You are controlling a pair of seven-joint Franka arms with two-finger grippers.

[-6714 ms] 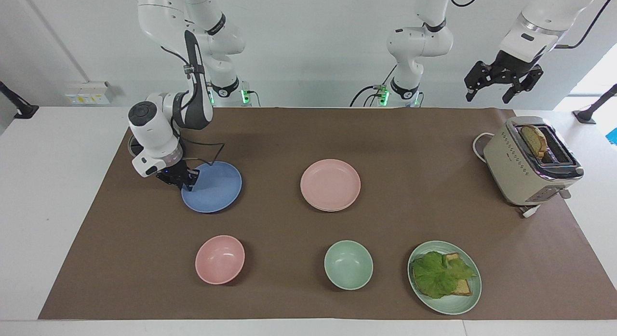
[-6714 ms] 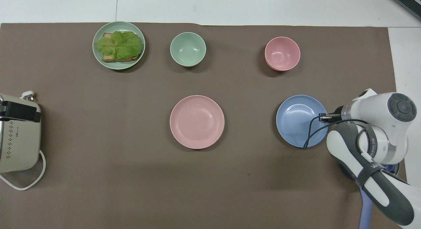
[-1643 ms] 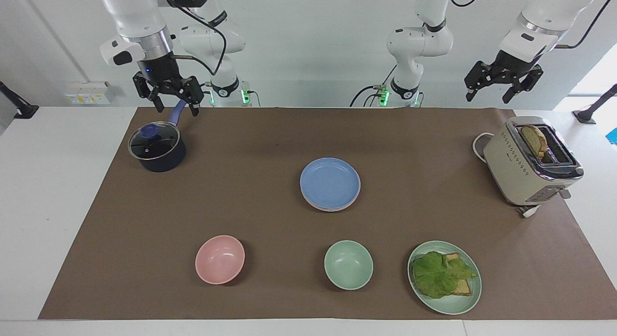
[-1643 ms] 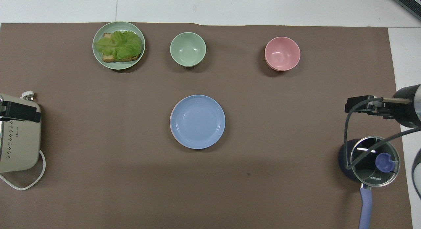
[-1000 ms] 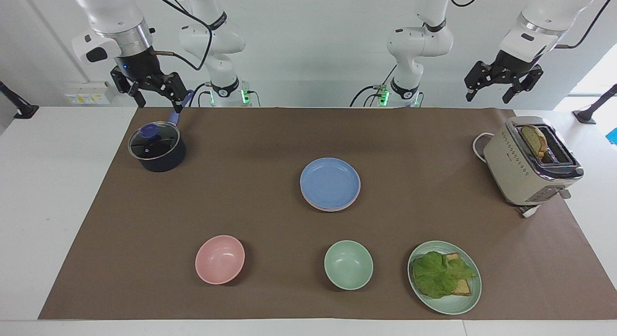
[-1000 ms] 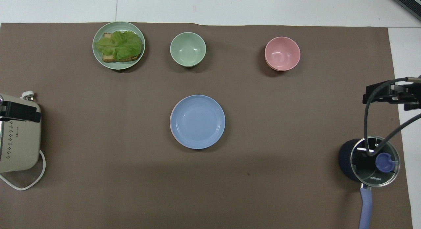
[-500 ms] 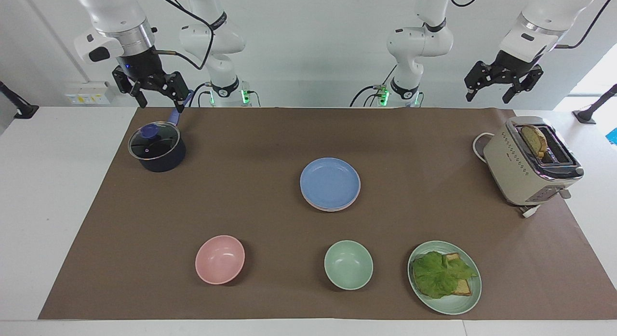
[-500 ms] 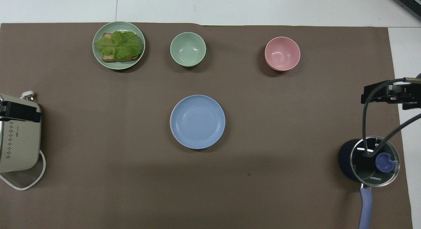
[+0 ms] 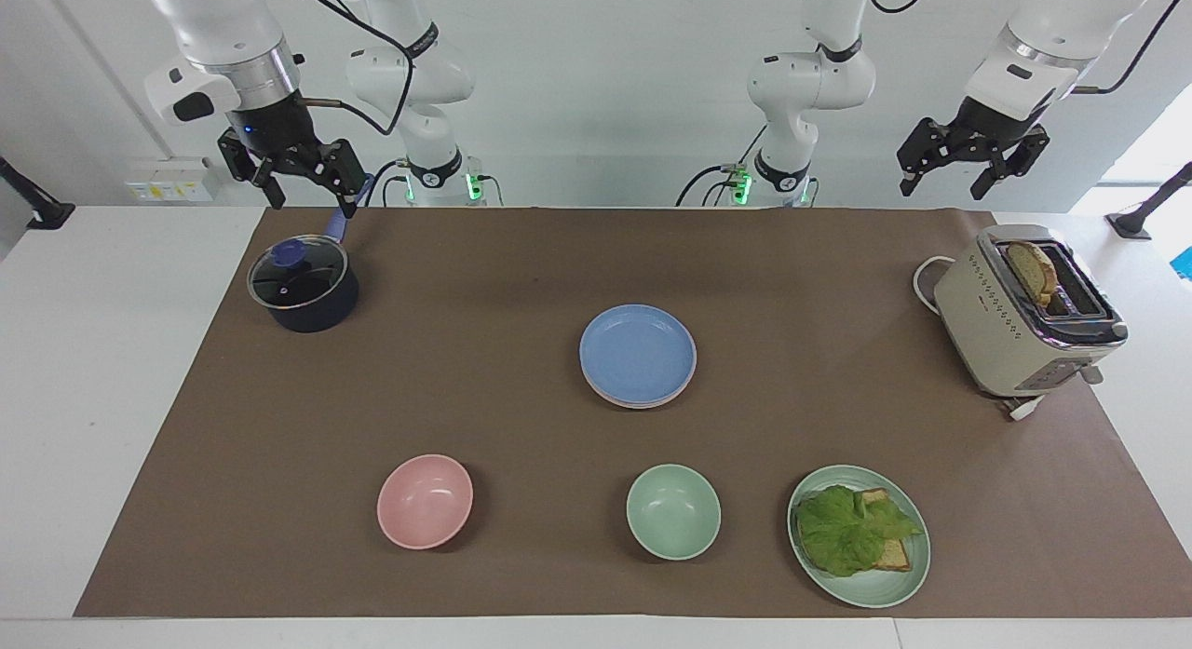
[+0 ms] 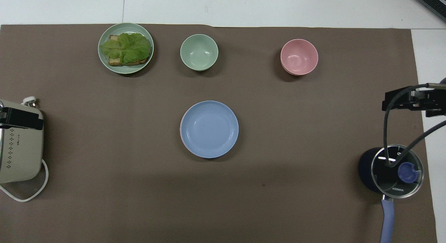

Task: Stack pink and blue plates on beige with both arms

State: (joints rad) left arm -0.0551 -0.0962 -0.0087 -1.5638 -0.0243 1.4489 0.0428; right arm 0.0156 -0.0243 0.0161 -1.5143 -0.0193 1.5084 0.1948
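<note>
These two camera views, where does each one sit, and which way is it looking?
Facing view: high across the table, looking at the robots; shows both arms, cut off at the top, the right gripper raised over the saucepan's handle, the left gripper raised near the toaster, both open.
Overhead view: high above the robots' end, looking steeply down and forward; both grippers show, at the picture's edges.
Shared: the blue plate stacked mid-mat, a pink rim beneath, plus the bowls, toaster and saucepan, turned half round between views.

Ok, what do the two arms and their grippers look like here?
Both arms are white, rounded, jointed segments with black cables looping alongside. Each ends in a black fingered gripper: right gripper, left gripper. Both bases glow green.
</note>
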